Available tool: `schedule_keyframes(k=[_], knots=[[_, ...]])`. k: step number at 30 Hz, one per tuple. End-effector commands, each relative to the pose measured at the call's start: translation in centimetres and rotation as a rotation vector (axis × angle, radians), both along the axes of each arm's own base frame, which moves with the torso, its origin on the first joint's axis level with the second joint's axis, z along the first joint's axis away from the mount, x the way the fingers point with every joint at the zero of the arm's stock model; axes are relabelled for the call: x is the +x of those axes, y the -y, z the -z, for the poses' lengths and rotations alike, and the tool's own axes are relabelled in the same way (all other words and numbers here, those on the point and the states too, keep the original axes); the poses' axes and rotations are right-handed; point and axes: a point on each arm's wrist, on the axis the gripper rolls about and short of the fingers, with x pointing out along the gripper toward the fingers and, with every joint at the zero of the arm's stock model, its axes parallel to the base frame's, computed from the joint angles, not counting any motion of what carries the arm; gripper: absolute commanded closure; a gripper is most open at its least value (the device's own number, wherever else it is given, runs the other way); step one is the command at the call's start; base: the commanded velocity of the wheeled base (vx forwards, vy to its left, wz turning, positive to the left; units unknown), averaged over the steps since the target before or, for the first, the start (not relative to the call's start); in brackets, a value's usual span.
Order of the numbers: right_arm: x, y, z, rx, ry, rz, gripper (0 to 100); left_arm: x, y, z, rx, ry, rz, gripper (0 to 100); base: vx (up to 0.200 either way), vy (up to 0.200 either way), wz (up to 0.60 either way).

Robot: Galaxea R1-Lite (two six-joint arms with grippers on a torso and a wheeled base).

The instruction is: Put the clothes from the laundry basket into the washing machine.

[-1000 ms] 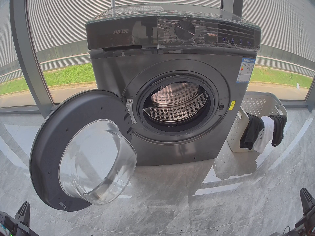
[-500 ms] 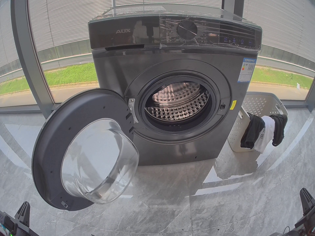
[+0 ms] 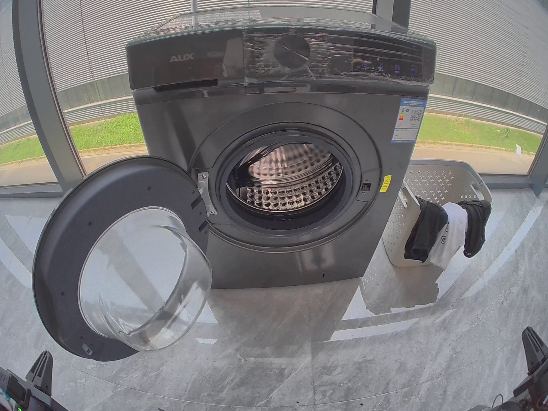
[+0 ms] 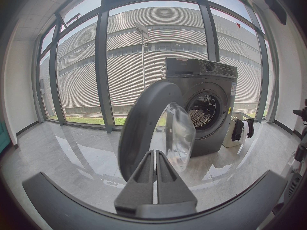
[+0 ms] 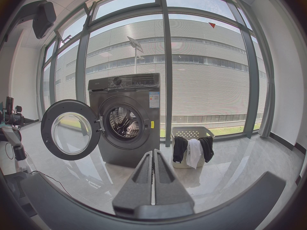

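Clothes (image 3: 444, 235) (2 black pcs, 1 white) hung over the near rim of the basket (image 3: 451, 179), none taken yet. Basket stood on the floor (image 3: 342, 343) just beside the washer (image 3: 274, 115), on its right. Washer door (image 3: 63, 246) was swung wide open to the left, leaving the drum (image 3: 285, 181) exposed.

Change over the last sec: the whole head view slid, w/ washer, door & basket all drifting left in frame. So the camera moved, not the things. Clothes kept the same drape on the rim, and the door angle looked the same. Both arms stayed low at the bottom corners of the head view, no reach begun.

Left gripper (image 4: 155, 153) was pinched fully closed, fingers touching, holding nothing. Right gripper (image 5: 153, 152) was the same: closed & empty, w/ the basket ahead of it but well apart.

Meaning, prob.: robot was re-aiming, i.e. approach phase. Task looked at zero, since the first grab was not yet made, & a gripper would need to open before it.
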Motion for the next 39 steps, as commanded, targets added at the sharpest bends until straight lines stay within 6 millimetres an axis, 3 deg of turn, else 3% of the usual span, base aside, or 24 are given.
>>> schedule_keyframes(k=[1, 13, 14, 32, 39], knots=[[-0.07, 0.00, 0.26, 0.000, 0.009, -0.001, 100, 0.10, -0.01, 0.41, -0.002, -0.018, -0.001, 100, 0.000, -0.200, 0.00], [-0.07, 0.00, 0.24, 0.000, 0.011, -0.002, 100, 0.10, -0.01, 0.41, -0.002, -0.018, -0.001, 100, 0.000, -0.200, 0.00], [-0.07, 0.00, 0.24, 0.000, 0.011, -0.002, 0, 0.10, -0.01, 0.41, -0.002, -0.018, -0.001, 100, 0.000, -0.200, 0.00], [-0.02, 0.00, 0.20, 0.000, 0.028, -0.001, 0, 0.10, -0.03, 0.41, -0.004, -0.018, -0.010, 100, 0.000, -0.200, 0.00], [-0.02, 0.00, 0.20, 0.000, 0.028, -0.001, 0, 0.12, -0.03, 0.41, -0.003, -0.012, -0.012, 100, 0.000, 0.000, 0.00]])
